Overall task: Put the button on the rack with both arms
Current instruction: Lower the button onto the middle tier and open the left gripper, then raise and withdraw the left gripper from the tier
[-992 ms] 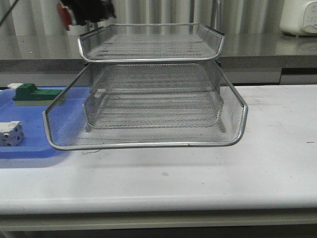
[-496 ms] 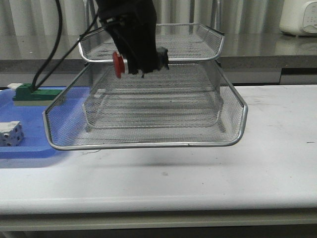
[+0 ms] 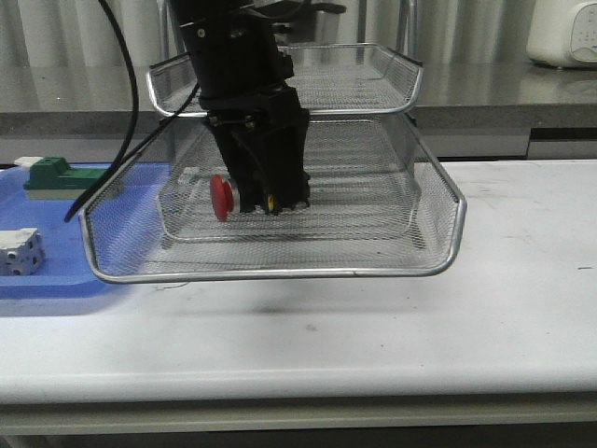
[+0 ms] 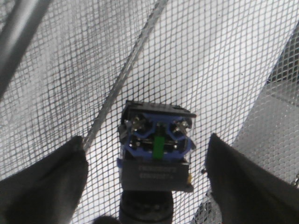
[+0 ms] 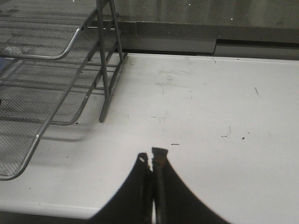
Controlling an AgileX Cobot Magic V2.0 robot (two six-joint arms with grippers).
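Note:
The button (image 3: 221, 198) shows its red head pointing left, low inside the pulled-out tier of the silver wire rack (image 3: 280, 273). My left gripper (image 3: 266, 198) reaches down into that tier around it. In the left wrist view the button (image 4: 156, 154) lies against the mesh with its blue terminal end showing. The left gripper (image 4: 145, 140) is open, with a clear gap between each finger (image 4: 56, 177) and the button's body. My right gripper (image 5: 152, 156) is shut and empty over the white table, to the right of the rack (image 5: 46, 56).
A blue tray (image 3: 56, 271) lies left of the rack, holding a green-and-beige block (image 3: 56, 175) and a white terminal block (image 3: 19, 250). A white appliance (image 3: 564, 33) stands on the rear counter. The rack's upright legs (image 5: 106, 70) stand near the right gripper.
The left arm came from the upper left over the top tier and sank into the pulled-out tier, carrying the button down with it. The rack has not shifted.

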